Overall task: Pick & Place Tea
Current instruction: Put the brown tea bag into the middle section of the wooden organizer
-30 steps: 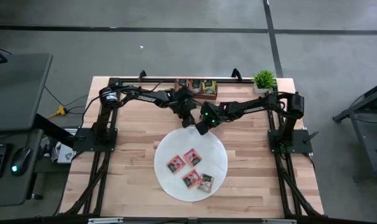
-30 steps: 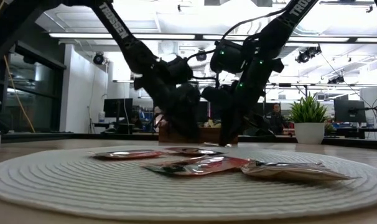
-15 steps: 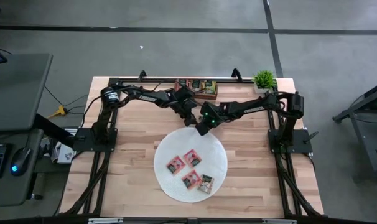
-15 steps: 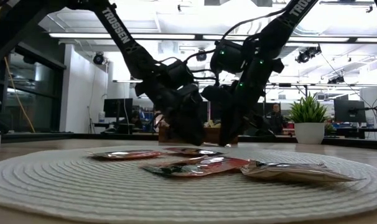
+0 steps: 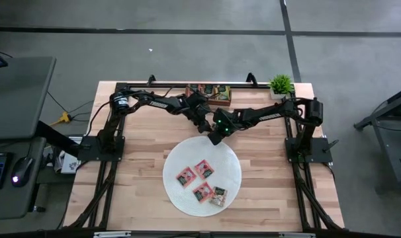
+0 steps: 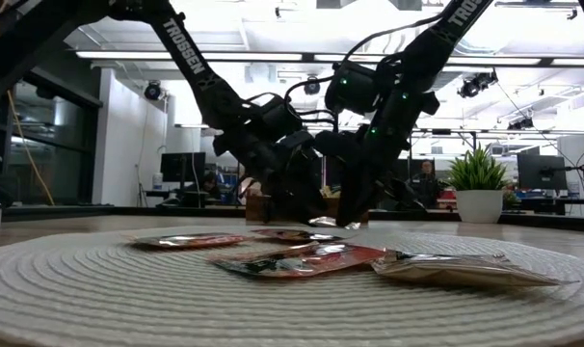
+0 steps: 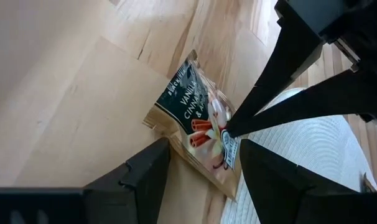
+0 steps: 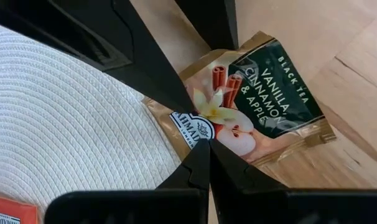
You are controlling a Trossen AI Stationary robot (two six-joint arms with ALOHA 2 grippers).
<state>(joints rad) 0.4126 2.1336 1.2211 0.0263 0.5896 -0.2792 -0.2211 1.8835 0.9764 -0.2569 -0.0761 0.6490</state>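
- A tea packet (image 8: 251,99) lies flat on the bare wood, just beside the rim of the round white mat (image 8: 64,124); its label reads "BLACK TEA VANILLA CINNAMON & APPLE", and from overhead the arms hide it.
- The right gripper (image 8: 206,144) is closed, its tips pressing on the packet.
- The left gripper (image 7: 204,146) is spread, one finger on each side of the packet's edge.
- Four more packets (image 5: 200,180) lie on the mat.
- The wooden tray (image 5: 210,92) is partly covered by the left arm.

The tea packet (image 8: 251,99) is tan-gold with a dark green label, white lettering and red cinnamon sticks. The mat (image 8: 64,124) is white, woven in ribbed rings. The surface (image 7: 45,93) is pale wood planks. Both pincers are black.
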